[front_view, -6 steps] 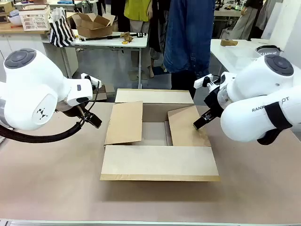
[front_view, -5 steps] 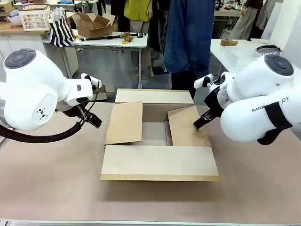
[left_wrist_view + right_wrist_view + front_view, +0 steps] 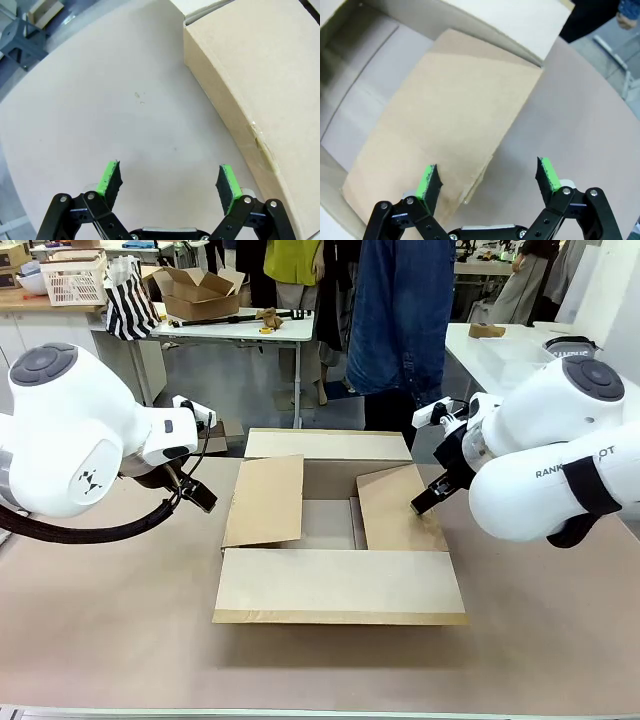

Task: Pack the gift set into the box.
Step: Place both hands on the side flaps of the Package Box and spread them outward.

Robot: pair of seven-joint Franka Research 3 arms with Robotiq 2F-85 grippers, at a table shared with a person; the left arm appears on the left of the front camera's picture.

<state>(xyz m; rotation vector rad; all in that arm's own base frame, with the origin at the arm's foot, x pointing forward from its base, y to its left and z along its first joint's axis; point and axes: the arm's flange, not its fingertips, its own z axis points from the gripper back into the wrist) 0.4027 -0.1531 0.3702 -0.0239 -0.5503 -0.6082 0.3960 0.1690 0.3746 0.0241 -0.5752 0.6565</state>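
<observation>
Brown cardboard box (image 3: 335,585) sits half closed on the table (image 3: 120,640); my left gripper (image 3: 168,180) hangs beside it, my right gripper (image 3: 488,179) over its edge, both spread wide.

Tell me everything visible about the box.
The box is a plain brown corrugated carton resting on the table. Near and far flaps fold outward; left and right flaps slope inward over the opening. The inside that shows looks empty. The open left gripper and right gripper flank it, gripping nothing.
</observation>
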